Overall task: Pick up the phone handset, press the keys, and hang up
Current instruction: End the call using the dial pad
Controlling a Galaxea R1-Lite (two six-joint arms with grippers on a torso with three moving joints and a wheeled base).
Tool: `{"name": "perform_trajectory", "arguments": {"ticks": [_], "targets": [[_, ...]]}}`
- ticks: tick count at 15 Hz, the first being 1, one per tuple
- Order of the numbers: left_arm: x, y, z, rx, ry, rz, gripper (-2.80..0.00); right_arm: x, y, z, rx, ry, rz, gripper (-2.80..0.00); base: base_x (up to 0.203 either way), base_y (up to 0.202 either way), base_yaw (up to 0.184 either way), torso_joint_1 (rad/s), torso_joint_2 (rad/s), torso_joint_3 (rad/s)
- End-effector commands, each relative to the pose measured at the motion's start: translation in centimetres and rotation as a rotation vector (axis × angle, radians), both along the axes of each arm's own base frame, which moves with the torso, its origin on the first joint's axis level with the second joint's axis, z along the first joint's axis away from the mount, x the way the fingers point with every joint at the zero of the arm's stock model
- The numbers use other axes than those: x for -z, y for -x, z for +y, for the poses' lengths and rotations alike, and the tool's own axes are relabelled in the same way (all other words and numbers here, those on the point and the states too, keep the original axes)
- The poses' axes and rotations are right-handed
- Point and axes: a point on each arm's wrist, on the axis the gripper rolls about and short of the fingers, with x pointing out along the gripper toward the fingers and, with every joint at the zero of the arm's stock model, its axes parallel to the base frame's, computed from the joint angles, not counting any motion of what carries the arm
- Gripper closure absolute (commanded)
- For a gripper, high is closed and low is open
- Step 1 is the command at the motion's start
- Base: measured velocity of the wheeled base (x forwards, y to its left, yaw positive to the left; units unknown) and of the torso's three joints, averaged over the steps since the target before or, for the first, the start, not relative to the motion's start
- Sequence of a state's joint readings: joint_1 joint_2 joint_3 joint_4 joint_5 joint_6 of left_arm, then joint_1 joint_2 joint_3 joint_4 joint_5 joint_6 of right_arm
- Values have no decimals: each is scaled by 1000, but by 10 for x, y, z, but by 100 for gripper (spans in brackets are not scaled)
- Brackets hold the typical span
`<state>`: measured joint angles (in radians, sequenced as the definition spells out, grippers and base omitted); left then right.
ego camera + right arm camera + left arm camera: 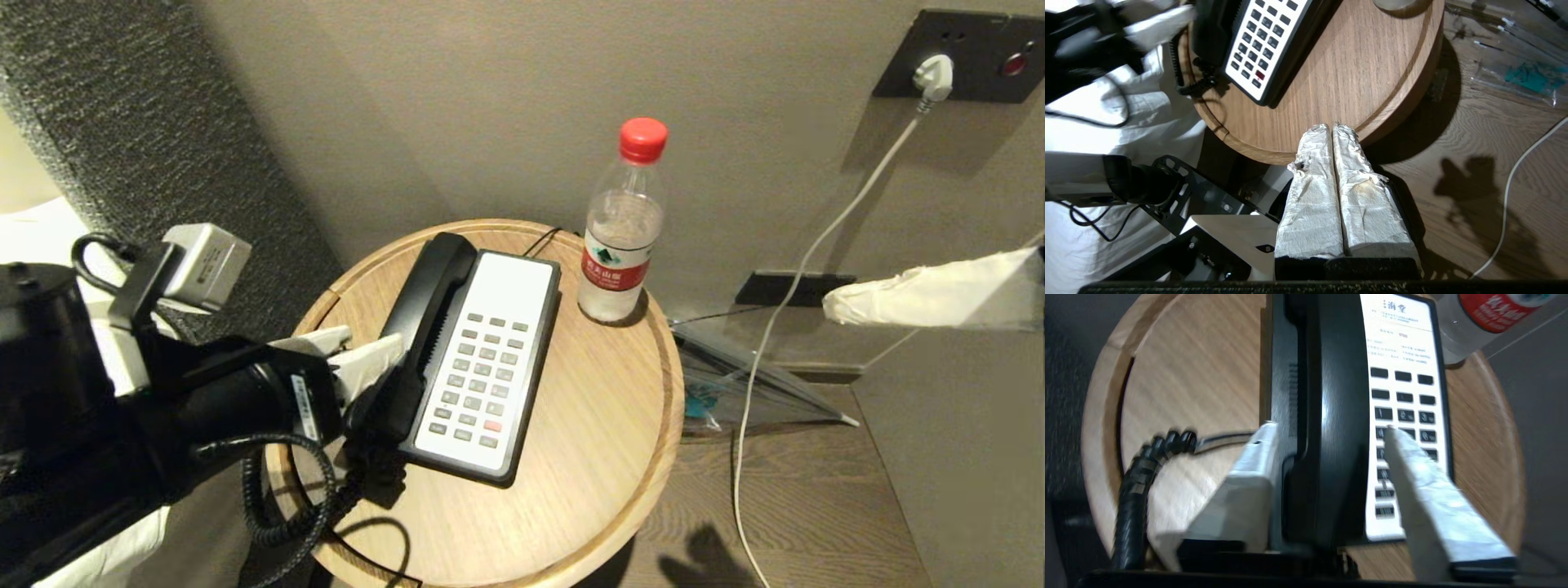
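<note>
The black phone handset [429,302] lies in its cradle on the left side of the phone base, on the round wooden table [604,425]. Its coiled cord [277,506] hangs off the table's near-left edge. The grey keys [482,367], one of them red-orange, sit in rows in the white faceplate. My left gripper [374,339] is at the handset's near end. In the left wrist view its fingers straddle the handset [1331,396], open, one by the base's outer side and the other over the keys [1404,416] with a gap. My right gripper [1333,127] hovers shut and empty off the table's right.
A water bottle [620,237] with a red cap stands at the table's back, right of the phone. A white cable [784,327] runs from a wall socket [955,57] down to the floor. A clear plastic bag [735,384] lies on the floor to the right of the table. White bedding is at the left.
</note>
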<state>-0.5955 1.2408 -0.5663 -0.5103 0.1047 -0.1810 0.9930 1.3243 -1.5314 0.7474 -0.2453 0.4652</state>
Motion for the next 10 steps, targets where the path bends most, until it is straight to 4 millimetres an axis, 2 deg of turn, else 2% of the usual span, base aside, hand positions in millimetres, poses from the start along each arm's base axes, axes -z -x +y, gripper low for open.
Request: {"name": "perform_trajectory", "arguments": {"ticks": [1,4,7,10], "targets": [[-7,27,18,-7,77,-48,0,4,-3,5,-1,21,11,0,0,0,0,0,0,0],[-9,54,38,-24,215,-60,0,10,-12,19,-8,50,31,0,0,0,0,0,0,0],[-5,76,59,-74,282,-109,0,14,-22,37,-58,58,58,0,0,0,0,0,0,0],[0,93,72,-109,316,-158,0,35,-35,73,-116,120,119,0,0,0,0,0,0,0]]}}
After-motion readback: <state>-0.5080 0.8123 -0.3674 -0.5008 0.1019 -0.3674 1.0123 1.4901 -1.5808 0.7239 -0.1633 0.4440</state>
